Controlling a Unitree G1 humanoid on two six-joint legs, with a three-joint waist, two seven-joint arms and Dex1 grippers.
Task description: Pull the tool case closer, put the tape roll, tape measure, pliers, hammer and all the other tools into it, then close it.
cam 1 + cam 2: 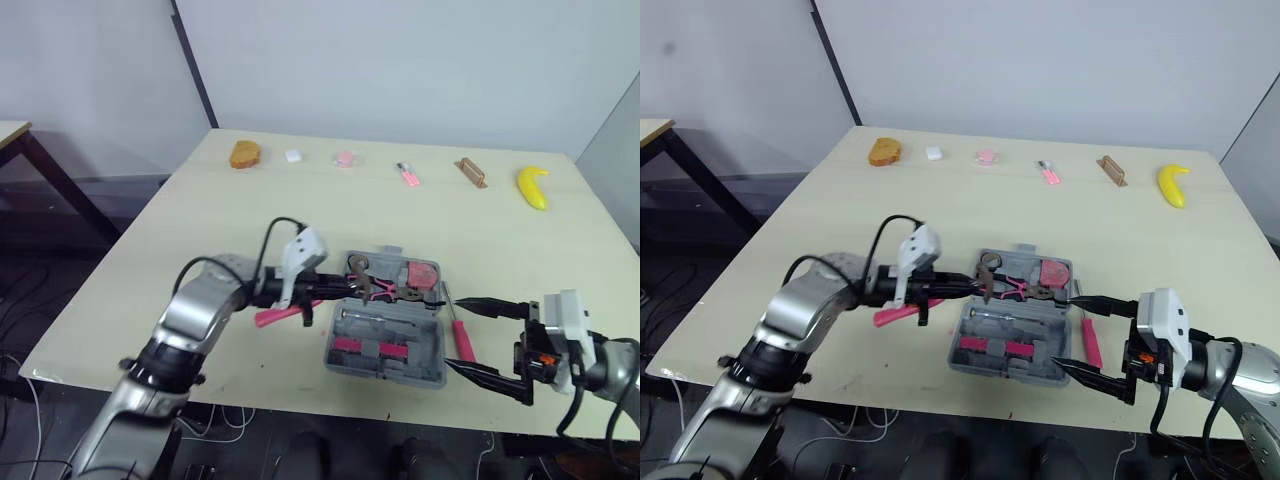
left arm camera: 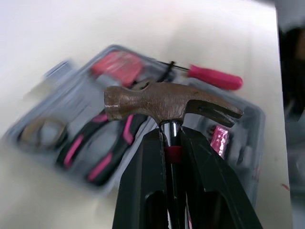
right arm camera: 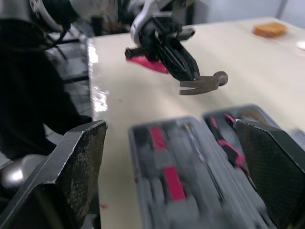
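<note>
Tool case (image 1: 432,345) lies open near the near edge of the counter (image 1: 200,240), a little right of centre. Only a thin strip of counter lies between the case and that edge. There is wide bare surface to the left of the case and between it and the far edge.

Far edge: a row of small items, with a banana (image 1: 533,187) towards the far right corner. All are well apart from the case.

Left tool (image 1: 338,288) is pinching the hammer (image 2: 162,101) on its neck, just below the head. I read the head as hanging above the far half of the case, over the pliers (image 1: 385,292), not resting on anything. The pink handle points back towards the left edge.

There is a pink block in the far right compartment (image 1: 422,272), possibly the tape measure; the wrist view is too blurred to confirm.

Right tool (image 1: 450,333) sits at the right side of the case near the near edge, with its fingers spread wide. A pink screwdriver (image 1: 463,338) lies on the counter just beside the case wall, between those fingers as I see it from the head camera; no contact is evident.
</note>
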